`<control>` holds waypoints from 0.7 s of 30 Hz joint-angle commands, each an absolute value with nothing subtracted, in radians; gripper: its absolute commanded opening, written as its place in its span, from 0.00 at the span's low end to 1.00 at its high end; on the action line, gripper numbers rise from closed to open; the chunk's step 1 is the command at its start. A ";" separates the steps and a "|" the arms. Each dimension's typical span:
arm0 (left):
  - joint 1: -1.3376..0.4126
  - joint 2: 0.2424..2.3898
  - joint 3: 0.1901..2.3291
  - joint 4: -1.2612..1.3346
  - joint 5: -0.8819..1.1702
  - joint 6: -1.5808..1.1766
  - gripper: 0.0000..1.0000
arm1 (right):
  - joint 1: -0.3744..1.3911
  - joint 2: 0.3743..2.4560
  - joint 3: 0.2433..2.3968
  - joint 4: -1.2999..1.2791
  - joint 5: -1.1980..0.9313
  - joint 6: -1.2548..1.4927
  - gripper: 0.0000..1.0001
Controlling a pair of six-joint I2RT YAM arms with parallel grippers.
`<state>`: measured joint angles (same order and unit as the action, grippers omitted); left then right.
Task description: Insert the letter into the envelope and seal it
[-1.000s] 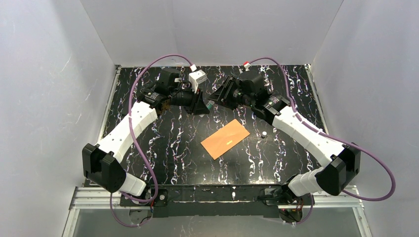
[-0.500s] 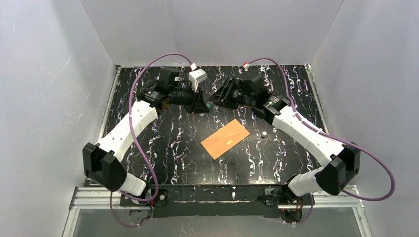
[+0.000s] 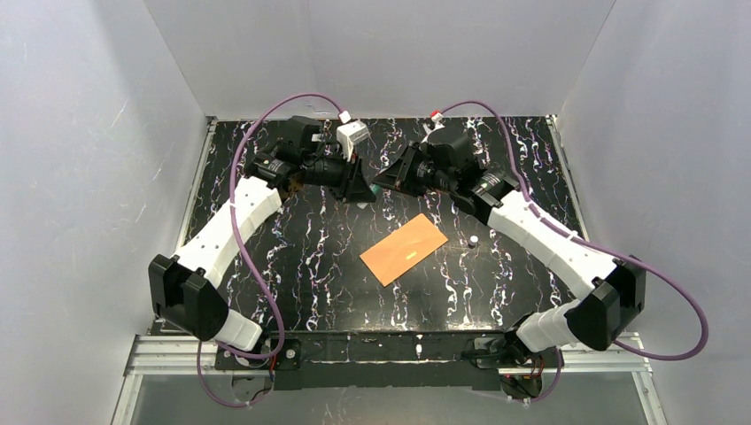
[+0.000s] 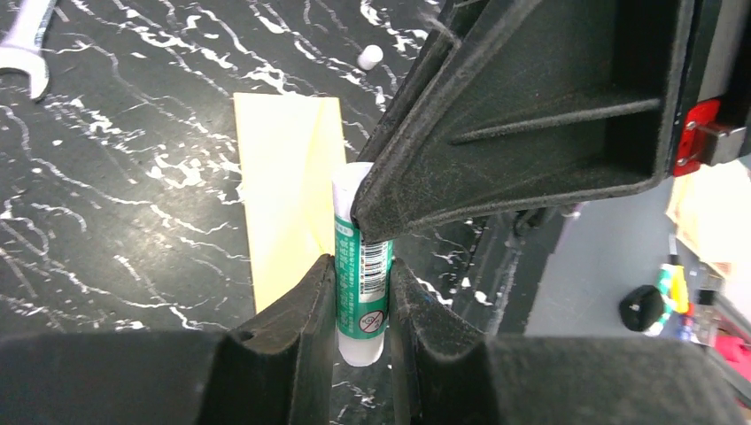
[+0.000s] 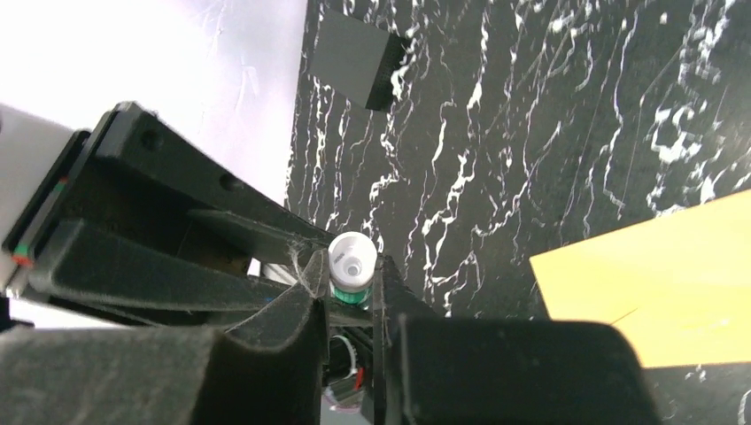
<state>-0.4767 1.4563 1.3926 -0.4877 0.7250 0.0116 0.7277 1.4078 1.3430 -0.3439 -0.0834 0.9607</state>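
Observation:
The orange-brown envelope [image 3: 404, 250] lies flat at the middle of the table, also seen as a yellow sheet in the left wrist view [image 4: 288, 195] and the right wrist view [image 5: 655, 283]. The letter is hidden. Above the table's far part the two grippers meet tip to tip around a green-and-white glue stick [image 4: 361, 266]. My left gripper [image 3: 361, 189] is shut on the stick's labelled body. My right gripper [image 3: 382, 183] is shut on its white capped end [image 5: 348, 258]. Both grippers are well above and behind the envelope.
A small white cap-like piece [image 3: 474, 240] lies on the table right of the envelope. A wrench [image 4: 22, 44] lies at the far left in the left wrist view. A dark flat block [image 5: 354, 60] sits near the left wall. White walls enclose the table.
My right gripper's jaws have closed in on the glue stick's capped end. Both wrists shifted slightly toward the back. The envelope has not moved.

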 commanded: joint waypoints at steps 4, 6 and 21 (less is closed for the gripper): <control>-0.477 1.458 1.496 -0.544 1.065 -0.176 0.00 | 0.718 1.246 1.280 -0.086 -0.229 0.619 0.01; -0.477 1.456 1.495 -0.517 1.138 -0.231 0.00 | 0.704 1.219 1.249 -0.021 -0.332 0.572 0.01; -0.476 1.351 1.406 -0.387 1.326 -0.305 0.00 | 0.646 1.143 1.298 -0.011 -0.645 0.492 0.32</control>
<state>-0.4728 1.3869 1.3796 -0.3130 1.3365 -0.3252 0.6373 1.1831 1.1473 0.1501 -0.7544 0.6464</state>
